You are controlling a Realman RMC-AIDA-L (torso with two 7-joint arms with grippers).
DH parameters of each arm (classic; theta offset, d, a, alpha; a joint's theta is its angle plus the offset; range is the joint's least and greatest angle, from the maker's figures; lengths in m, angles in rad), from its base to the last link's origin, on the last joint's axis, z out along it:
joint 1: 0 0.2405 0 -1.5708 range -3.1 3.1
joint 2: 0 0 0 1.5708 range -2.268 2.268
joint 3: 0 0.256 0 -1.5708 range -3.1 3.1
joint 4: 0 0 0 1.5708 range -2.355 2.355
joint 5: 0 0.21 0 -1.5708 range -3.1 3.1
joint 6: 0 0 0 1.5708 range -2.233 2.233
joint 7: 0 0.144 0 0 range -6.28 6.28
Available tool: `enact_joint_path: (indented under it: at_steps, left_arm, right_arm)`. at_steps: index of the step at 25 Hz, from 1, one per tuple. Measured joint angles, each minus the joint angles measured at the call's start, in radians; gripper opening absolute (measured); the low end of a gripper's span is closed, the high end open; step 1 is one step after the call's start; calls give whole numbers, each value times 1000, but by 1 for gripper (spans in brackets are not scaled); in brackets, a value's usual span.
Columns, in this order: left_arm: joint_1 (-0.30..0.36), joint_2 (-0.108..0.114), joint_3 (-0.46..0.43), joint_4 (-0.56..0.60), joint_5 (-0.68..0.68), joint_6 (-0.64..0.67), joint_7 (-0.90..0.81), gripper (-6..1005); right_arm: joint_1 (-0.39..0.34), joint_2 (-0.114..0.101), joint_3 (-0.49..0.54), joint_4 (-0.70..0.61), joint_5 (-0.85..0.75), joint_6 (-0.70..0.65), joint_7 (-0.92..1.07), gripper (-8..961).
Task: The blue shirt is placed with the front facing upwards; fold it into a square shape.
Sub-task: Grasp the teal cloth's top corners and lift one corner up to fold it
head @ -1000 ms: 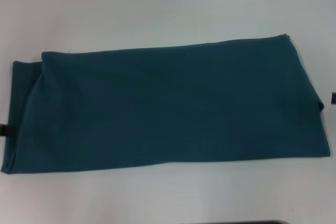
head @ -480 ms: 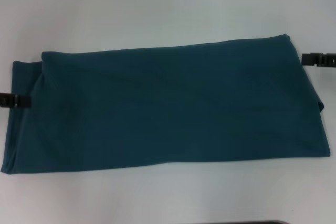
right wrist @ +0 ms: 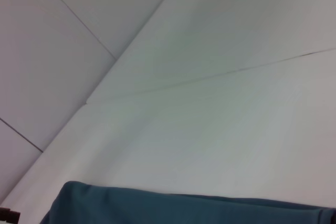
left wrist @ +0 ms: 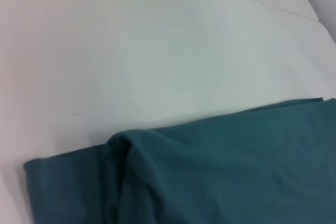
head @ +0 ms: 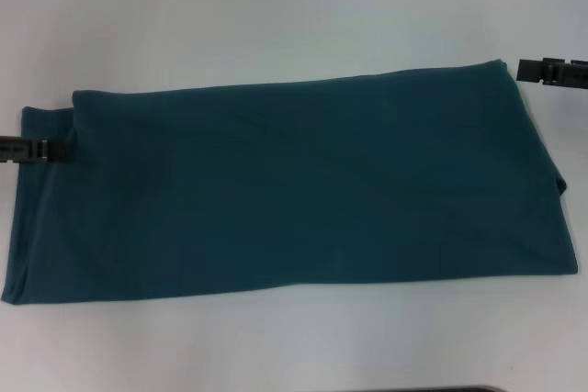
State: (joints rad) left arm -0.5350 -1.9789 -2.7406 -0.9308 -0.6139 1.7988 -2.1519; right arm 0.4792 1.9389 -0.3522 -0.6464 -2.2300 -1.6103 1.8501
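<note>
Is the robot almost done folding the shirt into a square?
About halfway. The dark teal-blue cotton shirt already lies folded into a long flat band on the white table, with no sleeves or lettering showing. The left claw is over the band's left end, and the right claw is just off its far right corner. It still needs folding across its length to make a square.

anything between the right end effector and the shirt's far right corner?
Nothing: in the head view only a short strip of bare white table separates the right end effector from the blue shirt.
</note>
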Motion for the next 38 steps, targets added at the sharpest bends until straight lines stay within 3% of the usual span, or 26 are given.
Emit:
enact_joint_path:
  at_steps: [2, 5, 11, 22, 38]
  left_arm:
    - [-2, 0, 2, 2, 0, 1, 0, 891]
    - [-2, -3, 4, 0, -1, 10, 0, 890]
    - [14, -1, 4, 3, 17, 29, -12, 888]
    - [98, 23, 38, -7, 76, 132, -142, 885]
    - [94, 22, 41, 26, 227, 133, -205, 886]
  right_arm:
    - [-4, 1, 0, 0, 6, -3, 0, 858]
    - [-6, 1, -7, 6, 3, -3, -1, 922]
    - [-7, 3, -61, 0, -2, -40, -28, 920]
    - [29, -8, -59, -1, 5, -70, -26, 914]
    - [51, -12, -50, -1, 7, -62, -18, 914]
